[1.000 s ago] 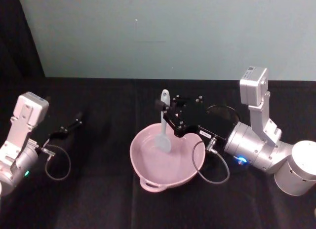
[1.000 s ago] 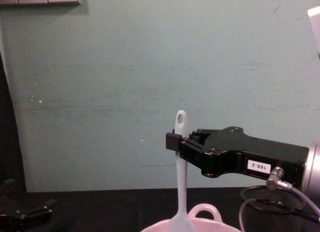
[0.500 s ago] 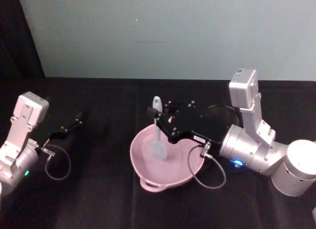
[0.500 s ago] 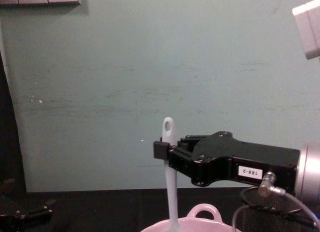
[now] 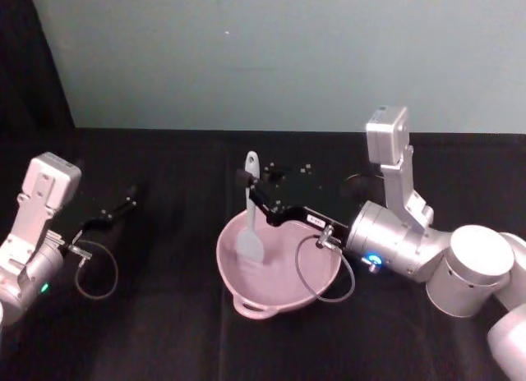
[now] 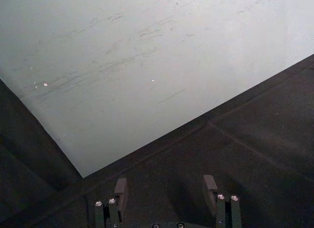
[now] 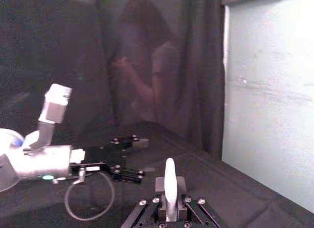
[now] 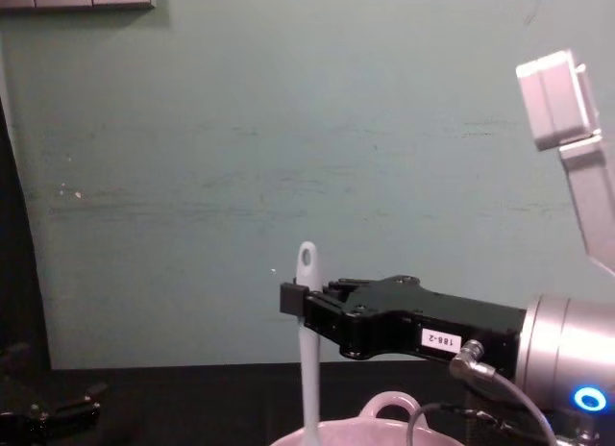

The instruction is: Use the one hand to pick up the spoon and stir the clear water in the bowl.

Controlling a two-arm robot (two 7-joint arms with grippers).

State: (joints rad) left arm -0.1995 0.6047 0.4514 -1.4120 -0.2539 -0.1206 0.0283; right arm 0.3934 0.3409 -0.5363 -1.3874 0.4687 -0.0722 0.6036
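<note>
The right gripper (image 5: 249, 182) is black and boxy, on a shiny silver wrist. It reaches in over the pale pink round bowl (image 5: 223, 262) from the bowl's right side. Its jaws are clamped tight on the white plastic spoon (image 5: 249, 215), high up the slim handle, just under the oval hole at the end.

I think it grips that high so the fingers do not get wet, while the flat, broad blade goes down inside the bowl. The spoon stands almost straight up, with its blade low in the left part of the bowl, close to the wall. That looks like a good way to hold it for stirring.

In the chest view the spoon (image 8: 307, 359) rises straight up out of the bowl (image 8: 346, 434), and the right gripper (image 8: 307, 302) pinches it from both sides.

The bowl looks smooth and a little shiny, like plastic, with a small loop handle (image 5: 255, 309) on its near rim. The water is so clear that I cannot tell how deep it is. The bowl sits on a dull black cloth table (image 5: 164, 332).

The left gripper (image 6: 165, 188) is parked well to the left of the bowl, low by the table. Its jaws are apart and hold nothing.
</note>
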